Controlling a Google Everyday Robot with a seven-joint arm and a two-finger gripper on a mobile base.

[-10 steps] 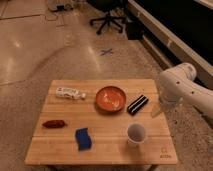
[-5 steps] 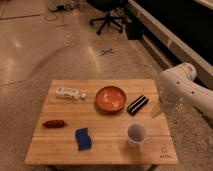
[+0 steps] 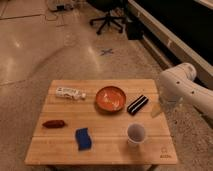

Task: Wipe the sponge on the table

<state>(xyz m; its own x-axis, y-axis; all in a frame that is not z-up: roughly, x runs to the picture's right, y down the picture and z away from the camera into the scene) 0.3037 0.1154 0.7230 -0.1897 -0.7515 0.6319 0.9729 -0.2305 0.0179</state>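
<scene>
A: Where's the sponge?
B: Blue sponge (image 3: 84, 138) lies flat on the worktop (image 3: 105, 125), near side, left of centre, btw. the reddish-brown item (image 3: 54, 123) and the white cup (image 3: 136, 133).
A: Gripper?
B: Gripper (image 3: 159, 109) hangs at the worktop's right edge, just right of the b/w striped block (image 3: 137, 104), well apart from the sponge. Open or closed: can't tell.
A: Any writing?
B: Dark logo (image 3: 165, 154) at the near-right corner, unreadable.

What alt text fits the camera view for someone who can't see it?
A blue sponge lies on a wooden table, front left, while the robot's gripper hangs at the table's right edge, away from the sponge. An orange bowl, white cup and striped block sit nearby.
</scene>
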